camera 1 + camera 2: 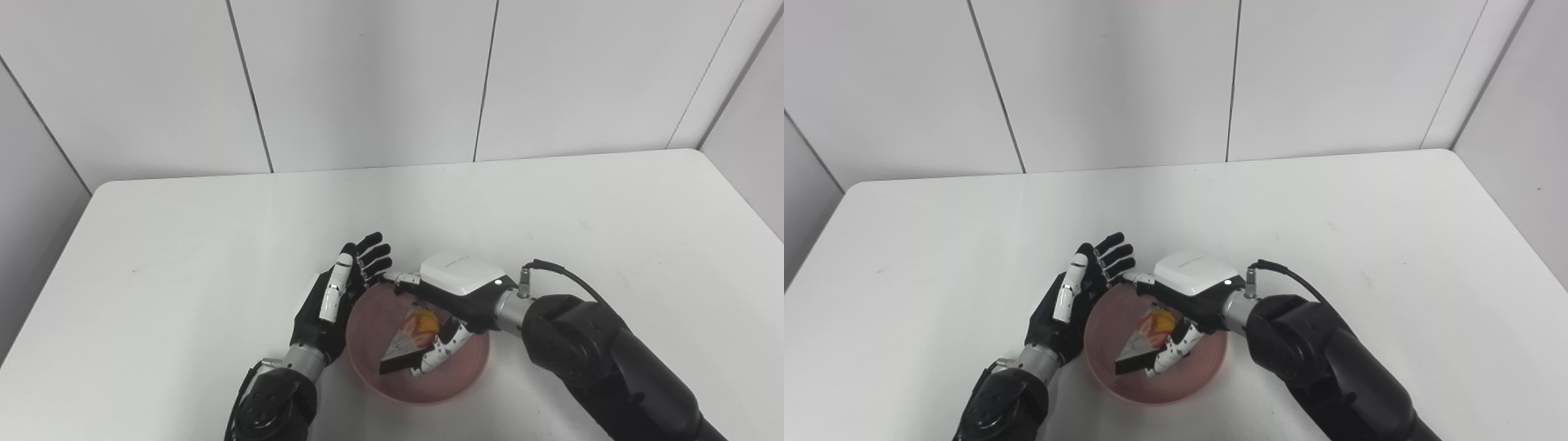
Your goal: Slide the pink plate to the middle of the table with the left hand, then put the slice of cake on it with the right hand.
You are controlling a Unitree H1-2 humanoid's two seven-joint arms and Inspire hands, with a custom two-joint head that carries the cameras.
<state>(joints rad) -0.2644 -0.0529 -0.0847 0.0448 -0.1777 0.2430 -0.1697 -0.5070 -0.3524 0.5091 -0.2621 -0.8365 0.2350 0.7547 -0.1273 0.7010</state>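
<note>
The pink plate (373, 367) lies on the white table near its front edge, about the middle from left to right. A slice of cake (409, 343) with a dark base and orange and red fruit on top rests on the plate. My right hand (456, 294) reaches over the plate from the right, and its curled fingers (442, 350) press against the cake's right side. My left hand (337, 300) stands on edge just left of the plate, open, its fingers spread and pointing away from me close to the rim.
The white table (184, 245) stretches wide on both sides and behind the plate. Pale wall panels rise behind its back edge. A black cable (569, 275) loops from my right wrist.
</note>
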